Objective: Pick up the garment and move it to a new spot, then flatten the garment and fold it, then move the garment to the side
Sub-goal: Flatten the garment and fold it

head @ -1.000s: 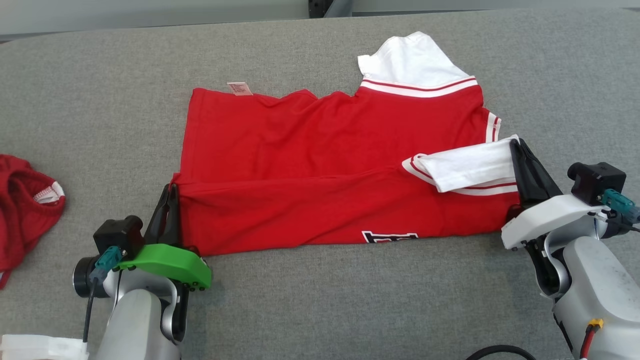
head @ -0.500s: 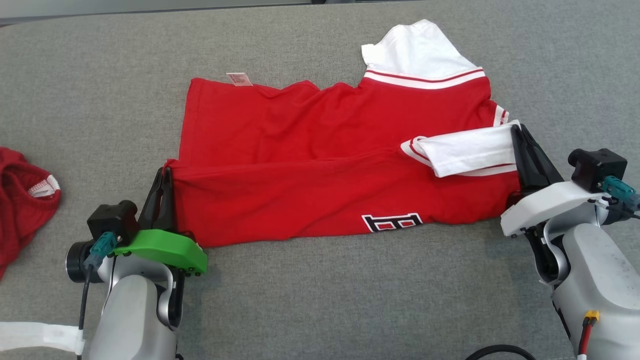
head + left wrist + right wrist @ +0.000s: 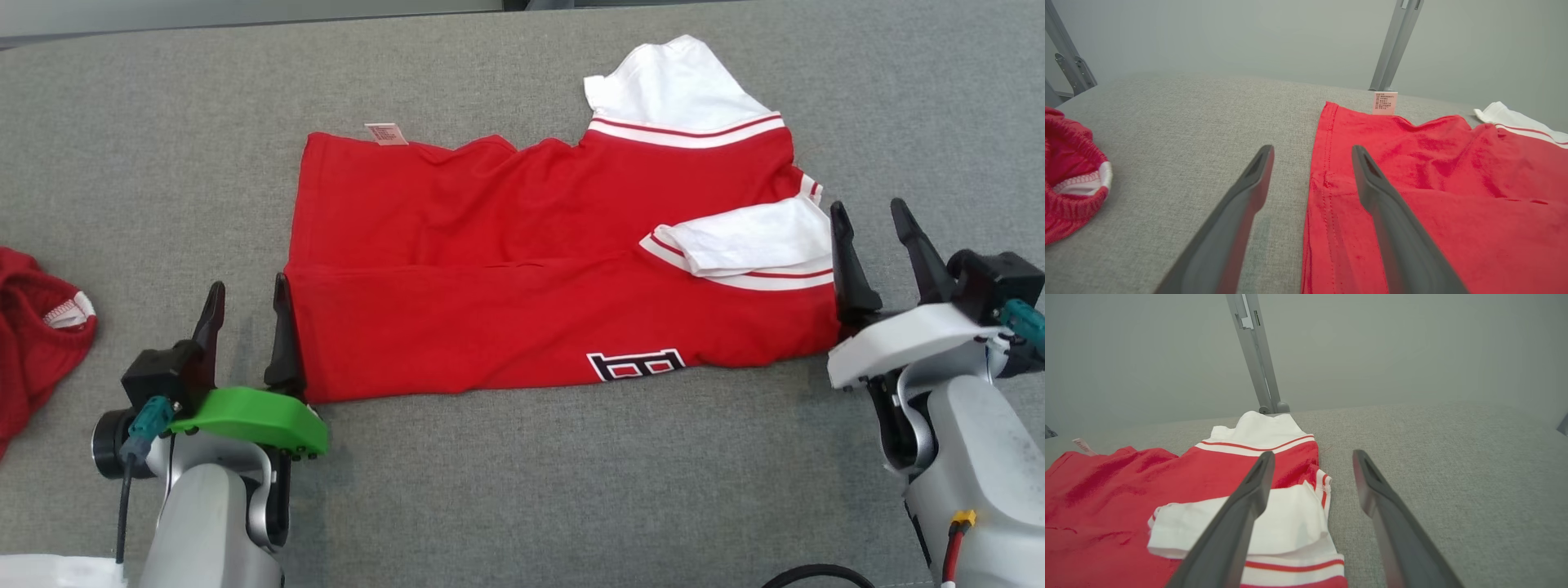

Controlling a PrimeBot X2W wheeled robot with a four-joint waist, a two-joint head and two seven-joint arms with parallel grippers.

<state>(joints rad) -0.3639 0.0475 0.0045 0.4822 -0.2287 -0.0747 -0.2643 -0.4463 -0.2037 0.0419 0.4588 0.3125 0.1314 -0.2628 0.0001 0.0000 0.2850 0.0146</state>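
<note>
A: Where's the garment (image 3: 531, 269)?

B: Mid-table (image 3: 522, 490), spread sideways. Its near long edge is folded up over the body. White sleeve (image 3: 751, 245) lies across the right end and the care label (image 3: 385, 133) sticks out at the far left corner.

A: Grippers?

B: Both spread wide, holding nothing. Left gripper (image 3: 248, 283) straddles the garment's left edge, with one finger over red cloth and the other over bare table. Right gripper (image 3: 866, 207) does the same at the right end, its inner finger by the sleeve. I can't tell if the inner fingers touch the cloth or sit just above it.

A: Handling?

B: Looks like thin knit: light, limp, no stiffness, and it'll sag between the grip points. Probably grabs the fabric tabletop rather than slides.

A: Where to take hold?

B: At the end edges by the fold line, pinching both layers together. Catch the sleeve cuff on the right or it'll likely flop loose.

A: Anything else?

B: Another red garment (image 3: 41, 327) lies well apart at the far left. Not ours.
</note>
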